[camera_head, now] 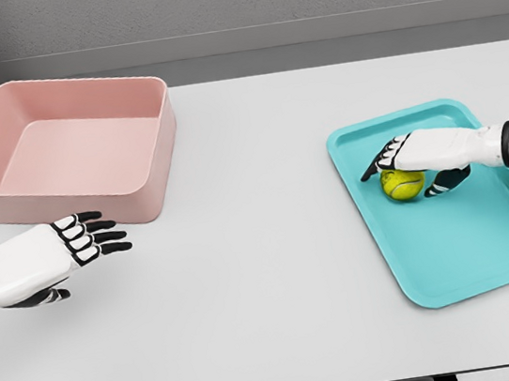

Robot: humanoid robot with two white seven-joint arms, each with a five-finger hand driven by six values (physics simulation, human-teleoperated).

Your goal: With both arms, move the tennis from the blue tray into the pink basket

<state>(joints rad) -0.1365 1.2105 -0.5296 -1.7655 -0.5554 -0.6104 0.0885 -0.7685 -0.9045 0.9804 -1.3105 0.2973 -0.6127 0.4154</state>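
Observation:
A yellow-green tennis ball (404, 186) lies on the blue tray (472, 250), near the tray's far left corner. My right hand (404, 171) reaches in from the right and hovers right over the ball. Its fingers (384, 155) stretch straight past the ball's top and its thumb (447, 182) sits to the ball's right, so the hand is open and not closed on the ball. The pink basket (154, 181) stands at the far left with nothing in it. My left hand (89, 261) floats just in front of the basket's near wall, open, with its fingers spread toward the right.
Bare white table (266, 274) lies between the basket and the tray. The table's front edge runs along the bottom of the view. A grey wall rises behind the table.

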